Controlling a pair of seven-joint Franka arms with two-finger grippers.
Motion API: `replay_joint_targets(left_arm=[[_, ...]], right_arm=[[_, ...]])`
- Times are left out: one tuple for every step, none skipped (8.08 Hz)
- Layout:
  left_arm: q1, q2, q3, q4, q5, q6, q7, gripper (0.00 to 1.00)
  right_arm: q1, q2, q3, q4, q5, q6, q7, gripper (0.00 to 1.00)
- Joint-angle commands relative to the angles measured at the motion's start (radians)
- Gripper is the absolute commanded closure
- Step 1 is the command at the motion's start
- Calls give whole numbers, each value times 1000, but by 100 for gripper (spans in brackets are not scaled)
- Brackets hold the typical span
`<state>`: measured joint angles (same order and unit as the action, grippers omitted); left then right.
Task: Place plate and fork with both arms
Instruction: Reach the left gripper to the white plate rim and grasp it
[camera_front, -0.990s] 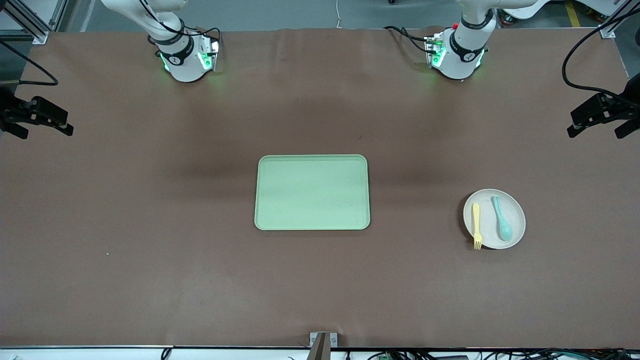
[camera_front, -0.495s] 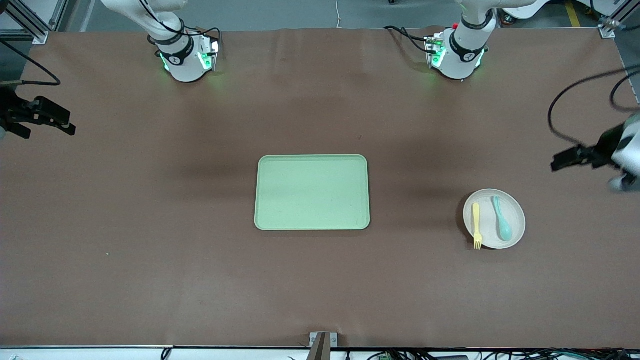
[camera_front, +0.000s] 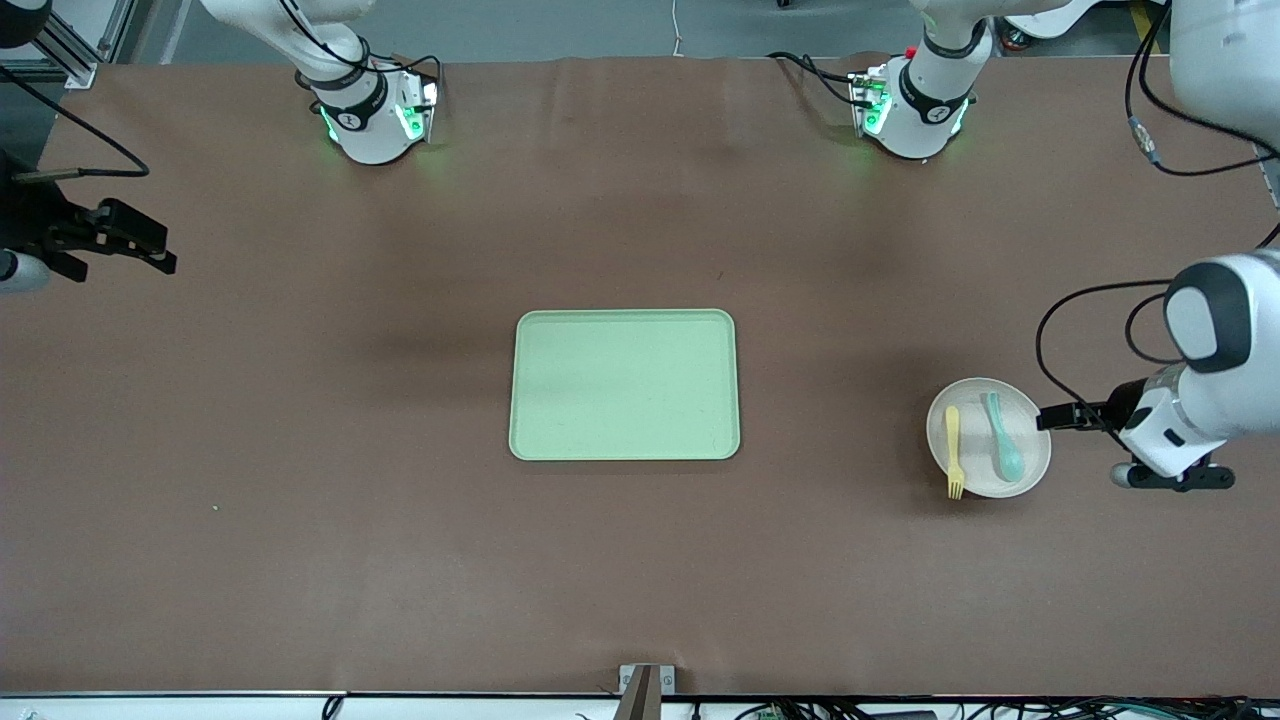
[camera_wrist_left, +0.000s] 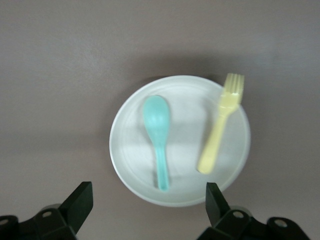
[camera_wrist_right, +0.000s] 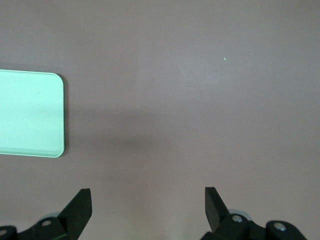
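The plate (camera_front: 988, 437) lies toward the left arm's end of the table, well apart from the green tray (camera_front: 624, 385). On it lie the fork (camera_front: 953, 449), tines poking over the rim, and a teal spoon (camera_front: 1001, 434). Both look like light, stiff, slick plastic; the plate's thin rim seems the best hold, though the wrist view is blurred. The left gripper (camera_wrist_left: 147, 207) hovers beside the plate, jaws wide apart and empty. The right gripper (camera_wrist_right: 145, 207) waits over bare table, equally spread, holding nothing.
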<state>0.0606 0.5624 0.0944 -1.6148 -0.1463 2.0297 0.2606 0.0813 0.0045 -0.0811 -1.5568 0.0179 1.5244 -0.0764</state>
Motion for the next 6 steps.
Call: replay_joint_targets(left_arm=[[46, 103, -5, 7, -50, 71, 92, 19], [67, 120, -5, -3, -99, 87, 162, 30], [94, 128, -7, -13, -117, 89, 213, 40], [99, 135, -7, -13, -130, 89, 218, 46], [99, 143, -7, -14, -137, 96, 218, 54], [99, 151, -7, -26, -137, 118, 221, 64]], right_arm=[[6, 0, -2, -2, -12, -4, 20, 0], [6, 0, -3, -2, -12, -4, 20, 0], [6, 0, -3, -2, -12, -4, 20, 0], [5, 0, -3, 0, -12, -6, 18, 0], [0, 0, -3, 3, -12, -6, 18, 0], [3, 0, -5, 3, -13, -6, 18, 0]])
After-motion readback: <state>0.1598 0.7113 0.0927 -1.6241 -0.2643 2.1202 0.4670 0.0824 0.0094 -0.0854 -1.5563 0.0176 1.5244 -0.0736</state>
